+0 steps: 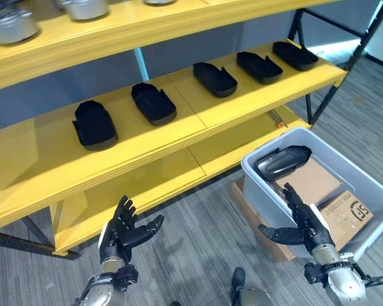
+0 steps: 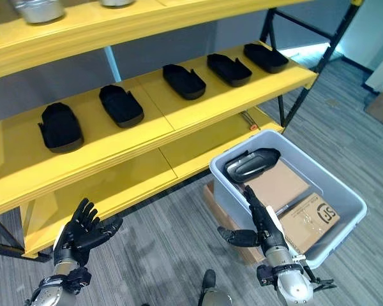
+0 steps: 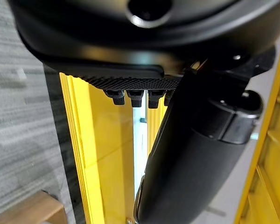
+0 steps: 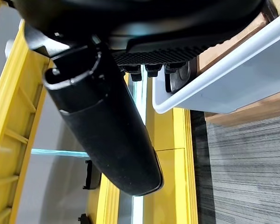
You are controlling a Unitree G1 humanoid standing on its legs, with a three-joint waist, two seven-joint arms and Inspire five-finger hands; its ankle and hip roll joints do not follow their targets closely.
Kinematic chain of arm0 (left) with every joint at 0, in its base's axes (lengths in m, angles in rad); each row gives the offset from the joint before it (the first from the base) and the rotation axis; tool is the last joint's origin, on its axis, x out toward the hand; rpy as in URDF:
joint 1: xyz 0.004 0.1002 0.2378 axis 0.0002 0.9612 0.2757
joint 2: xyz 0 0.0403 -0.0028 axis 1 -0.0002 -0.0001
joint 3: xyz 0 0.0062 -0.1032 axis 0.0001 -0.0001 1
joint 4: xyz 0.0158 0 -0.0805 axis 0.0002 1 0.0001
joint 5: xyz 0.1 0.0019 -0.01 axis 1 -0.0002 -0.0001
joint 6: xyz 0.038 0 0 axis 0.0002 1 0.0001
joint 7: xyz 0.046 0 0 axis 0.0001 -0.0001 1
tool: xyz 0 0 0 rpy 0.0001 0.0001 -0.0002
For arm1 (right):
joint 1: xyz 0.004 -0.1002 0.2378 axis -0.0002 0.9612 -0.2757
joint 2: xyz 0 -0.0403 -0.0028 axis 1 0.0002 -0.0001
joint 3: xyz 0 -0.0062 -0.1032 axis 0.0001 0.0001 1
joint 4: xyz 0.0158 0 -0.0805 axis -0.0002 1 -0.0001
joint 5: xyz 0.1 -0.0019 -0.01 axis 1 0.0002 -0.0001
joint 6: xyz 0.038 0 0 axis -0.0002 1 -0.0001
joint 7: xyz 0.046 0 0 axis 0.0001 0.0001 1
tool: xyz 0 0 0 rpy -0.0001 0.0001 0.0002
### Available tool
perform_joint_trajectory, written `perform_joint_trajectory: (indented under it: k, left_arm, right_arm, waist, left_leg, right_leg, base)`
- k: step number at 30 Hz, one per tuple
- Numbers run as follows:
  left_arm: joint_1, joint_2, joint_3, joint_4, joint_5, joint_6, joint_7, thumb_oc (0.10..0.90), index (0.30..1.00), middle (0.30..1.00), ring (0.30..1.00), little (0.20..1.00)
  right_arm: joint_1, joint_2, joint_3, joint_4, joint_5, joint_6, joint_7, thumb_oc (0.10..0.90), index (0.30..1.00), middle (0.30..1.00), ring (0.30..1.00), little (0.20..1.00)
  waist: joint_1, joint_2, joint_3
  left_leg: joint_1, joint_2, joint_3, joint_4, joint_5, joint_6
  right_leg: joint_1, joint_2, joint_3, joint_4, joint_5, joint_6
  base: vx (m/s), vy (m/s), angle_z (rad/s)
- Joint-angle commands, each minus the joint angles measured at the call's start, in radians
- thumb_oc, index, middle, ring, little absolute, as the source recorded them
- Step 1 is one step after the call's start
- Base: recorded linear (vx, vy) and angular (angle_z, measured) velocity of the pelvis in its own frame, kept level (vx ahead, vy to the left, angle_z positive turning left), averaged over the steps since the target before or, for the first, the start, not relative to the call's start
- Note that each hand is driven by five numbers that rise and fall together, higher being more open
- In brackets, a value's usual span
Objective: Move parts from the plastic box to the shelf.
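A yellow metal shelf (image 1: 179, 137) carries five black moulded plastic parts (image 1: 152, 102) in a row along its middle board, with bare board at the front edge. On a cardboard box just beside it, a grey plastic box (image 1: 370, 185) holds one black-and-silver part (image 1: 282, 161) at its far end. The right hand (image 1: 304, 223) hovers over the box's near rim, fingers spread, empty. The left hand (image 1: 122, 233) hangs spread over bare grey carpet (image 1: 191, 248).
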Motion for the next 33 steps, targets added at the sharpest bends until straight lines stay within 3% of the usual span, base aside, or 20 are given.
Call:
perform_joint_trajectory:
  k: [1,5,12,16,22,25,26,28,29,31,32,33]
  left_arm:
    - [0.007,0.041,0.085,-0.133,0.004,-0.086,-0.001,0.9,1.0,1.0,1.0,1.0]
    - [0.013,0.024,0.068,-0.112,0.001,-0.077,-0.014,0.9,1.0,1.0,1.0,1.0]
    - [0.034,0.019,0.058,-0.108,0.01,-0.07,-0.035,0.9,1.0,1.0,1.0,1.0]
    - [0.04,0.024,0.033,-0.116,0.003,-0.063,-0.055,0.9,1.0,1.0,1.0,1.0]
    - [0.014,0.033,-0.016,-0.118,0.012,-0.065,-0.069,0.9,1.0,1.0,1.0,1.0]
    - [0.003,0.036,-0.028,-0.119,0.008,-0.067,-0.069,0.9,1.0,1.0,1.0,1.0]
    - [-0.003,0.041,-0.034,-0.119,0.008,-0.067,-0.068,0.9,1.0,1.0,1.0,1.0]
    - [-0.003,0.046,-0.037,-0.131,0.011,-0.067,-0.056,0.9,1.0,1.0,1.0,1.0]
    - [-0.004,0.046,-0.037,-0.131,0.011,-0.067,-0.056,0.9,1.0,1.0,1.0,1.0]
    - [-0.004,0.043,-0.035,-0.125,0.013,-0.063,-0.053,0.9,1.0,1.0,1.0,1.0]
    - [0.004,0.043,-0.031,-0.126,0.006,-0.066,-0.05,0.9,1.0,1.0,1.0,1.0]
    - [0.004,0.043,-0.031,-0.126,0.006,-0.066,-0.05,0.9,1.0,1.0,1.0,1.0]
  right_arm:
    - [-0.029,-0.001,-0.043,-0.127,0.02,-0.078,-0.001,0.9,1.0,1.0,1.0,1.0]
    - [0.028,-0.005,-0.097,-0.147,0.045,-0.082,-0.006,0.9,1.0,1.0,1.0,1.0]
    - [0.056,-0.016,-0.118,-0.164,0.058,-0.087,-0.004,0.9,1.0,1.0,1.0,1.0]
    - [0.07,-0.023,-0.137,-0.176,0.043,-0.093,-0.026,0.9,1.0,1.0,1.0,1.0]
    - [0.119,-0.024,-0.165,-0.196,0.058,-0.109,-0.027,0.9,1.0,1.0,1.0,1.0]
    - [0.131,-0.025,-0.158,-0.187,0.062,-0.115,-0.035,0.9,1.0,1.0,1.0,1.0]
    - [0.128,-0.027,-0.151,-0.184,0.061,-0.116,-0.04,0.9,1.0,1.0,1.0,1.0]
    - [0.12,-0.036,-0.141,-0.184,0.067,-0.116,-0.043,0.9,1.0,1.0,1.0,1.0]
    - [0.12,-0.035,-0.141,-0.184,0.067,-0.116,-0.043,0.9,1.0,1.0,1.0,1.0]
    - [0.102,-0.041,-0.132,-0.169,0.067,-0.111,-0.046,0.9,1.0,1.0,1.0,1.0]
    - [0.096,-0.042,-0.121,-0.164,0.075,-0.115,-0.041,0.9,1.0,1.0,1.0,1.0]
    - [0.096,-0.042,-0.121,-0.164,0.075,-0.115,-0.041,0.9,1.0,1.0,1.0,1.0]
  waist:
    - [0.021,-0.083,-0.063]
    - [-0.018,-0.068,-0.063]
    - [-0.048,-0.035,-0.062]
    - [-0.087,0.001,-0.055]
    - [-0.137,0.029,-0.03]
    - [-0.139,0.017,0.0]
    - [-0.132,0.006,0.018]
    - [-0.109,-0.023,0.047]
    - [-0.111,-0.023,0.046]
    - [-0.081,-0.04,0.056]
    - [-0.062,-0.052,0.059]
    - [-0.062,-0.054,0.06]
  left_leg:
    - [-0.068,-0.066,-0.049,0.002,-0.038,0.053]
    - [-0.056,0.007,-0.03,0.01,-0.006,0.006]
    - [-0.04,0.05,-0.006,-0.003,0.032,-0.03]
    - [-0.038,0.094,0.033,0.0,0.078,-0.064]
    - [-0.061,0.149,0.042,0.081,0.147,-0.101]
    - [-0.137,0.22,-0.015,0.302,0.22,-0.109]
    - [-0.178,0.236,-0.073,0.394,0.248,-0.103]
    - [-0.279,0.193,-0.19,0.525,0.245,-0.059]
    - [-0.283,0.192,-0.192,0.528,0.243,-0.058]
    - [-0.371,0.114,-0.267,0.462,0.18,-0.023]
    - [-0.403,0.106,-0.316,0.347,0.236,-0.016]
    - [-0.398,0.103,-0.315,0.34,0.24,-0.016]
  right_leg:
    - [0.171,-0.194,-0.069,-0.122,0.052,0.177]
    - [0.182,-0.133,-0.056,-0.133,-0.002,0.145]
    - [0.183,-0.084,-0.027,-0.148,-0.041,0.12]
    - [0.165,-0.04,0.005,-0.15,-0.063,0.098]
    - [0.143,0.015,0.056,-0.115,-0.11,0.052]
    - [0.169,0.064,0.093,-0.118,-0.144,-0.005]
    - [0.184,0.08,0.104,-0.121,-0.15,-0.027]
    - [0.203,0.092,0.138,-0.115,-0.168,-0.055]
    - [0.201,0.091,0.136,-0.113,-0.169,-0.054]
    - [0.214,0.08,0.169,-0.104,-0.178,-0.042]
    - [0.219,0.079,0.193,-0.099,-0.171,-0.038]
    - [0.221,0.076,0.193,-0.099,-0.171,-0.037]
  base:
    - [0.11,-0.334,-0.4]
    - [0.06,-0.219,-0.33]
    - [0.03,-0.143,-0.21]
    - [0.04,-0.129,-0.28]
    - [0.04,-0.166,-0.28]
    - [0.06,-0.328,-0.27]
    - [0.05,-0.318,-0.54]
    - [0.05,-0.24,-0.68]
    - [0.06,-0.08,-0.58]
    - [0.1,0.028,-0.8]
    - [0.11,0.04,-0.54]
    - [0.15,0.087,-0.34]
